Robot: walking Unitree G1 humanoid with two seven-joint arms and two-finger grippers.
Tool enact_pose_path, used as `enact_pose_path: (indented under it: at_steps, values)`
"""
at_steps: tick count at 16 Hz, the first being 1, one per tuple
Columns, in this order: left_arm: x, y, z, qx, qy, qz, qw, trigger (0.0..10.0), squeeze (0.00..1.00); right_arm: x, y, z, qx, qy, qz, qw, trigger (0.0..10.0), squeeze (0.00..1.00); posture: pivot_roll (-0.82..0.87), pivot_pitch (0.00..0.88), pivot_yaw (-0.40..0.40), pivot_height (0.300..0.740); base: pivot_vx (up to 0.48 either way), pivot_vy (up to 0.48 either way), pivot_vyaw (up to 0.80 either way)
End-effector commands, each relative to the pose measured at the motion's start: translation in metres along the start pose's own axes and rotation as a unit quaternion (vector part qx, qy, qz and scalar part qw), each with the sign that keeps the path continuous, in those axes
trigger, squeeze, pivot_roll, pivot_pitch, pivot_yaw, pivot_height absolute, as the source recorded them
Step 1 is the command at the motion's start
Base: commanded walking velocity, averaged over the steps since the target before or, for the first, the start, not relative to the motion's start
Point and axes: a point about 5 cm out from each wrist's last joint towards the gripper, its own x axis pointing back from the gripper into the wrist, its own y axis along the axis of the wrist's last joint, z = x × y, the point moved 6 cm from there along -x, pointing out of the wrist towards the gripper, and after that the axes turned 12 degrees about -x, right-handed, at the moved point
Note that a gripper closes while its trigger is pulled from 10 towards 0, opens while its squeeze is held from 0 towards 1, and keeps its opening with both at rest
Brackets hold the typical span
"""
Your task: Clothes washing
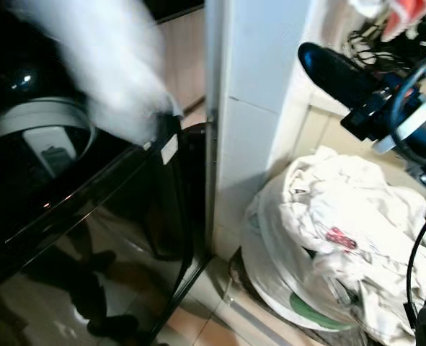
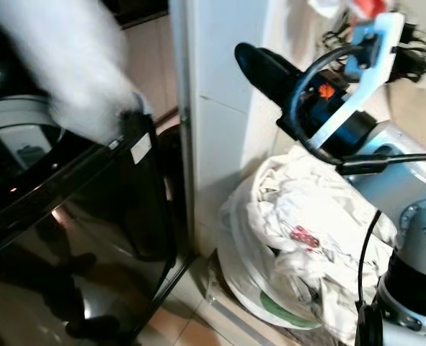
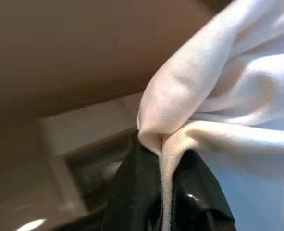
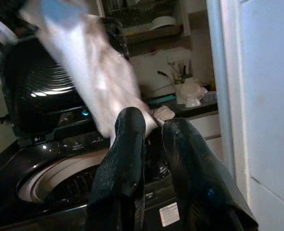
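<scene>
Step in hand: loading, by my read. Left pincer (image 3: 166,192) pinching fold of white cloth garment (image 1: 112,65), blurred, hanging over open black glossy top-loading washing machine (image 1: 76,238) at left

Garment long axis roughly vertical, free end down toward pale drum rim (image 4: 60,175)

Right pincer (image 4: 154,144) raised, fingers slightly apart, empty

Next: lower, release into drum; then heap of white laundry (image 1: 349,231) in round white basket (image 1: 270,288), near right

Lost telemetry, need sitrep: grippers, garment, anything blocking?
Left gripper jaws shut on white garment over washer opening. Right gripper raised, jaws slightly apart, empty. Laundry pile waits beside. Nothing blocking.
</scene>
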Motion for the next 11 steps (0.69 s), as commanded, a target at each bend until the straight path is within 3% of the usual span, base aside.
enact_pose_path:
  at_steps: [1,2,3,4,5,6,7,8,9,10,11]
  values:
    - [-0.003,-0.004,-0.02,-0.011,-0.044,0.01,0.999,0.0,0.0,0.0,-0.003,0.005,0.016,0.009,0.004,1.0,10.0,0.0,-0.07,0.0,0.04,0.74,0.0,0.0,0.0]
    - [0.002,-0.023,-0.052,-0.012,-0.116,0.047,0.992,0.0,0.0,-0.001,-0.012,0.004,0.027,0.006,0.02,0.999,10.0,0.0,-0.07,0.0,0.045,0.74,0.0,0.0,0.0]
    - [0.015,-0.045,-0.09,-0.011,-0.192,0.087,0.977,10.0,0.0,-0.002,-0.024,0.001,0.04,-0.004,0.045,0.998,10.0,0.0,-0.08,0.0,0.051,0.74,0.0,0.0,0.0]
    - [0.031,-0.062,-0.12,0.005,-0.254,0.12,0.96,10.0,0.0,-0.002,-0.037,-0.002,0.05,-0.014,0.072,0.996,10.0,0.0,-0.08,0.0,0.052,0.74,0.0,0.0,0.0]
    - [0.06,-0.086,-0.154,-0.002,-0.344,0.17,0.923,10.0,0.0,-0.002,-0.051,-0.002,0.062,-0.021,0.105,0.992,10.0,0.0,-0.09,0.0,0.056,0.74,0.0,0.0,0.0]
    - [0.083,-0.103,-0.171,-0.014,-0.4,0.204,0.893,10.0,0.0,0.0,-0.064,-0.003,0.077,-0.024,0.134,0.988,10.0,0.0,-0.09,0.0,0.056,0.74,0.0,0.0,0.0]
    - [0.09,-0.109,-0.173,-0.017,-0.413,0.215,0.885,10.0,0.71,0.001,-0.07,-0.002,0.08,-0.024,0.146,0.986,10.0,0.0,-0.09,0.0,0.056,0.74,0.0,0.0,0.0]
    - [0.105,-0.117,-0.176,-0.019,-0.445,0.233,0.864,10.0,1.0,0.004,-0.079,-0.001,0.086,-0.021,0.164,0.983,10.0,0.0,-0.09,0.0,0.058,0.74,0.0,0.0,0.0]
    - [0.121,-0.127,-0.174,-0.024,-0.476,0.258,0.841,10.0,1.0,0.006,-0.084,-0.001,0.09,-0.018,0.175,0.98,10.0,0.0,-0.09,0.0,0.058,0.74,0.0,0.0,0.0]
    - [0.126,-0.13,-0.172,-0.026,-0.485,0.267,0.832,10.0,1.0,0.006,-0.086,-0.001,0.092,-0.017,0.177,0.98,10.0,0.0,-0.09,0.0,0.058,0.74,0.0,0.0,0.0]
    - [0.144,-0.141,-0.166,-0.031,-0.508,0.293,0.809,10.0,1.0,0.006,-0.088,-0.002,0.096,-0.017,0.182,0.978,10.0,0.0,-0.08,0.0,0.048,0.74,0.0,0.0,0.0]
